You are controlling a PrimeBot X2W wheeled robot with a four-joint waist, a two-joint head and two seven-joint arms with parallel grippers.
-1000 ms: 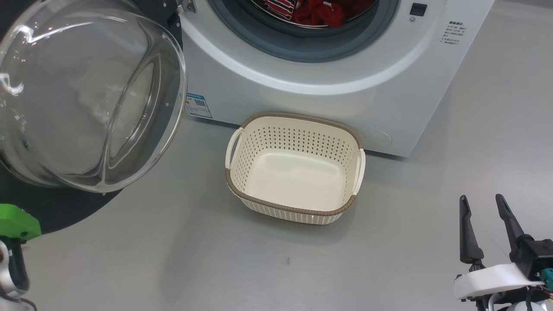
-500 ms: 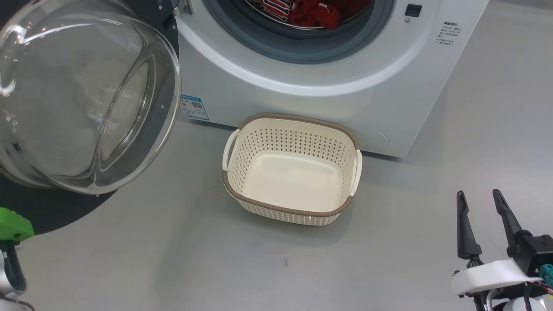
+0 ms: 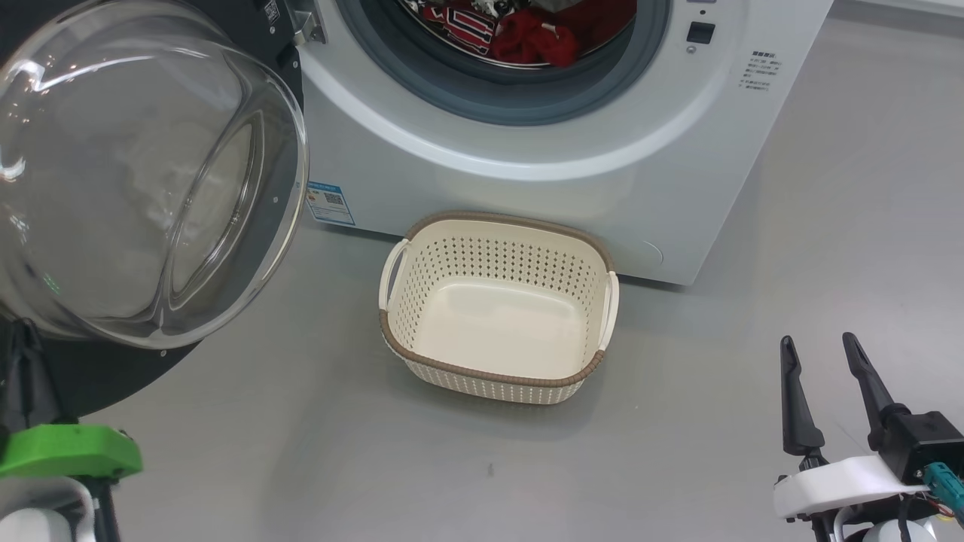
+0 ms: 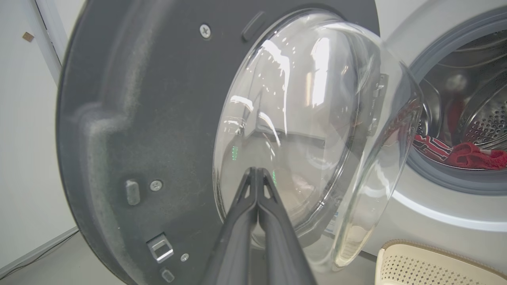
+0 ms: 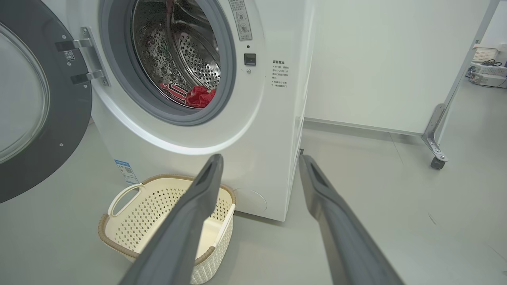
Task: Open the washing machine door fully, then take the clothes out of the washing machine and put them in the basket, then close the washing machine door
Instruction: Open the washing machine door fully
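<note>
Grey floor point(image 3: 301, 467) ran under everything; the washing machine point(image 3: 527, 188) stood at 12 o'clock in head view, white front w/ grey gasket round the opening and a small blue label point(image 3: 330, 203) low at its 8 o'clock corner. The door point(image 3: 151, 173) hung wide open at 9–10 o'clock, hinged on the machine's left side, black rim round clear bulging glass. The basket point(image 3: 489, 388) sat upright on the floor nr centre, just at 6 o'clock of the machine's front, bare cream bottom showing. The clothes point(image 3: 527, 38), red w/ black-white trim, lay low in the drum at 12 o'clock, well apart from the basket. The right gripper point(image 3: 819, 346) was at 4–5 o'clock, fingers spread wide, gripping nothing, tips toward 12. In left wrist view the left gripper point(image 4: 257, 174) had its fingers pressed together tip to tip, nothing between them; tips lay over the lower part of the door glass, contact couldn't be told.
</note>
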